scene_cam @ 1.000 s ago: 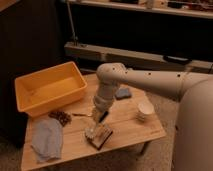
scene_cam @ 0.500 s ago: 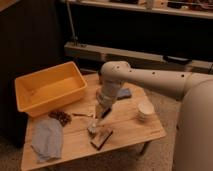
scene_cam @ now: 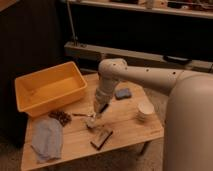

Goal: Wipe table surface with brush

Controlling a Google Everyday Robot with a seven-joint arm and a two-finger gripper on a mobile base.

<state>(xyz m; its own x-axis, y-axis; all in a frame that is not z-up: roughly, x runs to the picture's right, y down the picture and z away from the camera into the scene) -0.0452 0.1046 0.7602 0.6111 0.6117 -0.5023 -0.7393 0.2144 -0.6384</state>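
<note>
Wooden table surface point(scene_cam: 125, 117) was under the closed gripper, the brush lying loose on it; wiping looked barely begun.

LIGHT: you get dim, warm indoor light, brightest on the surface point(scene_cam: 125, 117) and yellow tub point(scene_cam: 47, 90) | SHADOW: background behind falls near black | GLARE: soft sheen on the arm point(scene_cam: 150, 77) | FOCUS: you see soft blur throughout; the gripper point(scene_cam: 95, 116), low over the planks, smears into them.
</note>
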